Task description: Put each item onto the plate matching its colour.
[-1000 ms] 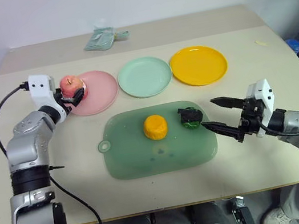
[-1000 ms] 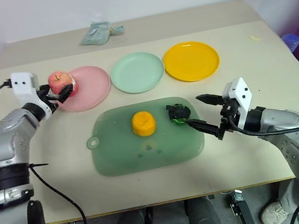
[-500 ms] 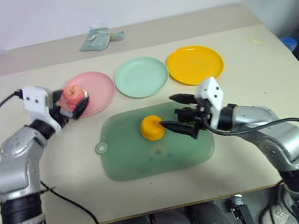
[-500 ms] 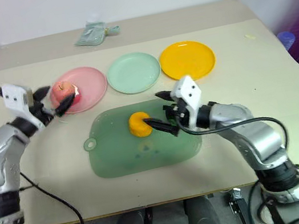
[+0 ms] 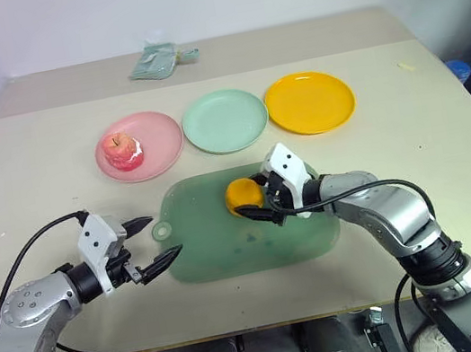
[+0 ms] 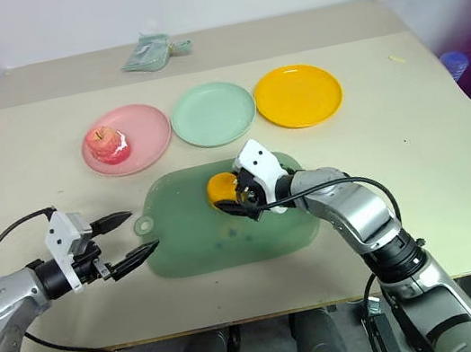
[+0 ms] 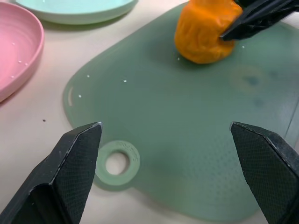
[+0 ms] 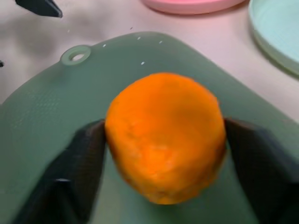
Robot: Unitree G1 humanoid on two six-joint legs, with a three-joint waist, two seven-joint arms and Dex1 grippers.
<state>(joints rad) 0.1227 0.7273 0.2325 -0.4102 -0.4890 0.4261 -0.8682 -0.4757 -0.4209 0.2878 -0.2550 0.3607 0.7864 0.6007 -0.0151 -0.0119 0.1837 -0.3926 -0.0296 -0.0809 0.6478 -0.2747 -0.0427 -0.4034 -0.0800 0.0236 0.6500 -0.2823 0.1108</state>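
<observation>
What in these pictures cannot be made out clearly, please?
- Pale bundle at the far edge of the table, eye views: too small to identify.
- Blue thing beyond the table, eye views: partly hidden by its edge.
- Tray behind the right gripper on the orange fruit: covered by its wrist.

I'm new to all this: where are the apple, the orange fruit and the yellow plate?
apple [image 5: 120,150]: left eye view, its red side.
orange fruit [image 8: 164,135]: right wrist view, its front face.
yellow plate [image 5: 309,102]: left eye view, its bare middle.
</observation>
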